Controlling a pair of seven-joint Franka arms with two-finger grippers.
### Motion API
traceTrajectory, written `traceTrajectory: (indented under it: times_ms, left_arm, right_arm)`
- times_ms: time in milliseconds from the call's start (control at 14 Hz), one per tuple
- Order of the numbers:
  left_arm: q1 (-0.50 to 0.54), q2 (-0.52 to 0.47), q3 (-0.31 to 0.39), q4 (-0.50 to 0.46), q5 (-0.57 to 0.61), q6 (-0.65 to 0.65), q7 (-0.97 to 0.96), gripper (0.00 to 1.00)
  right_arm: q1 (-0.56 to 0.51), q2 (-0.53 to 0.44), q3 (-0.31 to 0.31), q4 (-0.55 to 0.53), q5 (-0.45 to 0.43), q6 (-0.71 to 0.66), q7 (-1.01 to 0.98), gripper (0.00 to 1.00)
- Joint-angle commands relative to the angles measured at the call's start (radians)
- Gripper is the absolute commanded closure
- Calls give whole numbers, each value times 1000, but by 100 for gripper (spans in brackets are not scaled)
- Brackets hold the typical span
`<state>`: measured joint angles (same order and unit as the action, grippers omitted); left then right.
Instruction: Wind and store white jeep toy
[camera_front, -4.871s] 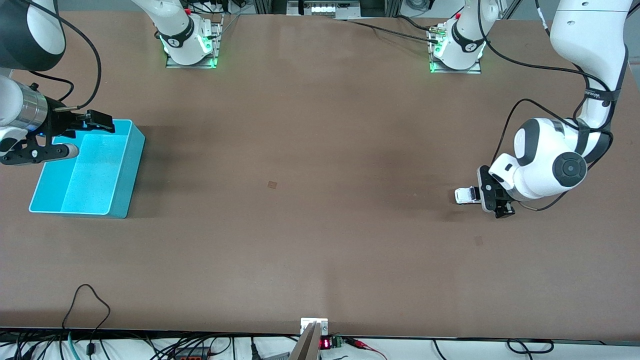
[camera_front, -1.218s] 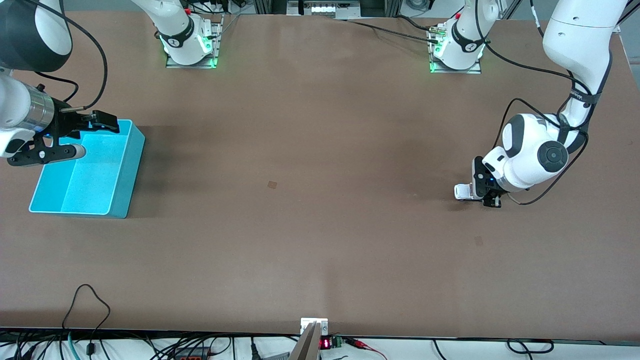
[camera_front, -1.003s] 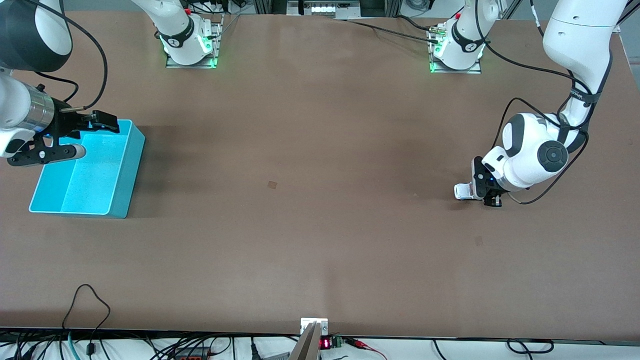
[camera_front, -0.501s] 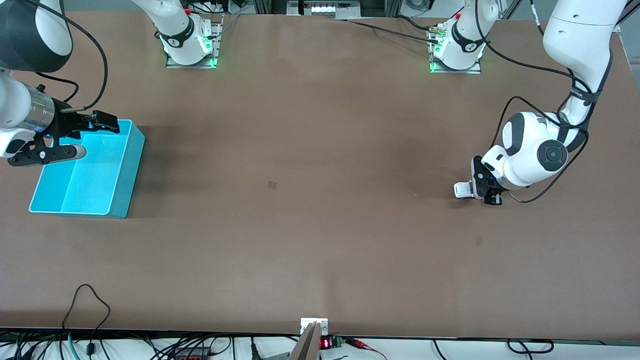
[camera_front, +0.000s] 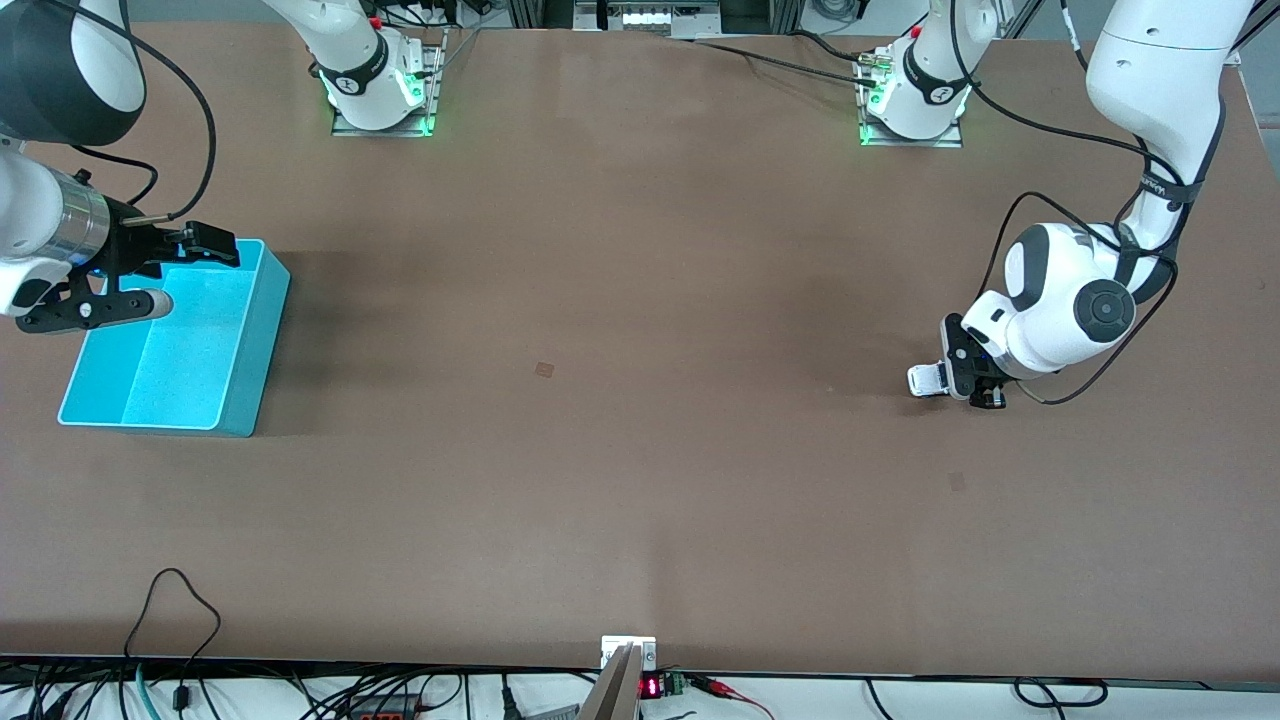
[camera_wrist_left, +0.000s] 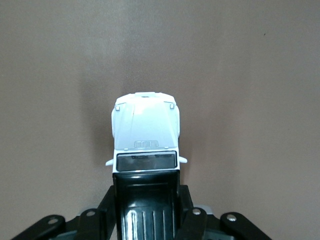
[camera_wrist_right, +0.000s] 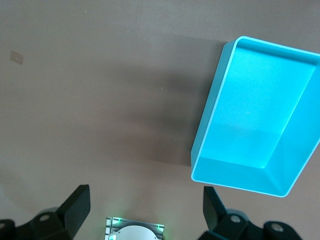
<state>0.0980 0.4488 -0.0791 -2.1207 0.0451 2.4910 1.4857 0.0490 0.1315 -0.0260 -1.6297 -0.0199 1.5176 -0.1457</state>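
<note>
The white jeep toy (camera_front: 924, 380) stands on the brown table toward the left arm's end. In the left wrist view its white bonnet (camera_wrist_left: 145, 132) points away from the camera and its black roof panel lies between the fingers. My left gripper (camera_front: 975, 384) is down at the table, its jaws shut on the sides of the jeep's rear (camera_wrist_left: 146, 202). The turquoise bin (camera_front: 190, 350) stands at the right arm's end and is empty. My right gripper (camera_front: 180, 275) waits open above the bin's end farthest from the front camera, and the bin shows in the right wrist view (camera_wrist_right: 250, 115).
The arm bases (camera_front: 380, 95) stand at the table's edge farthest from the front camera. Cables run along the nearest edge. A small square mark (camera_front: 544, 369) lies mid-table, between the jeep and the bin.
Since the earliest frame my left gripper has come down and closed round the jeep's rear. Over the last second the jeep and left hand have barely shifted. The right arm has not moved.
</note>
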Motion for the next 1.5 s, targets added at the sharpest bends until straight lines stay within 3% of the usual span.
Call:
traceTrajectory:
  times_ms: [0,1074,1433]
  left_arm:
    - [6,-25,-5,-27,19,-12,42,93]
    - [40,5,-5,-25,19,-9,91,96]
    - [101,25,-5,-24,19,-6,145,96]
  right_arm:
    - [3,-3,0,4,1,-11,-3,0]
    - [3,-3,0,4,1,-11,-3,0]
    - [5,-3,0,4,1,-13,-3,0]
